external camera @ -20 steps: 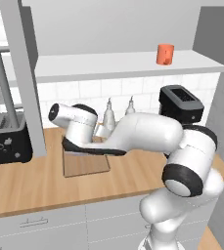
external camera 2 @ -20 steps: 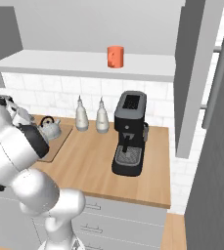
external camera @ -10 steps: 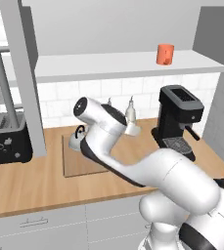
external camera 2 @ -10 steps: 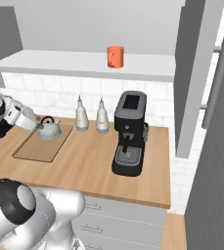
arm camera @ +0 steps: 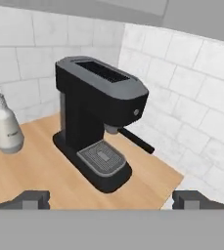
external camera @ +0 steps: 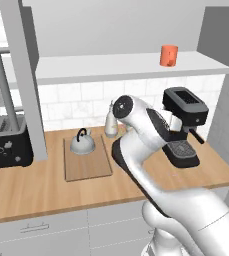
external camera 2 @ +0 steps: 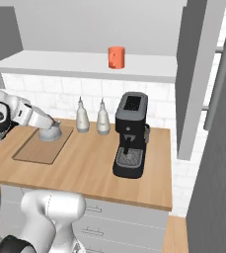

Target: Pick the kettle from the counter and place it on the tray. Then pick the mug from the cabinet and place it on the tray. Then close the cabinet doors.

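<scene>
The kettle [external camera: 82, 143] sat on the tray [external camera: 87, 169] at its far end, upright, so by the look of it the first step was done. The mug [external camera: 168, 55] stood on the cabinet shelf [external camera: 111, 67] high above the counter [external camera: 41, 190], near the shelf's right end and close to its front edge. The gripper [arm camera: 111, 199] was spread wide and held nothing — its fingertips [arm camera: 33, 198] framed the black coffee machine [arm camera: 100, 117] with a pale bottle [arm camera: 6, 128] off to one side. The risk from here was probably the climb to the shelf: rising close to the coffee machine, the arm could clip it or the shelf's lip. A reach arriving too fast could nudge the mug backward or tip it — empty and light, it likely slides easily.
</scene>
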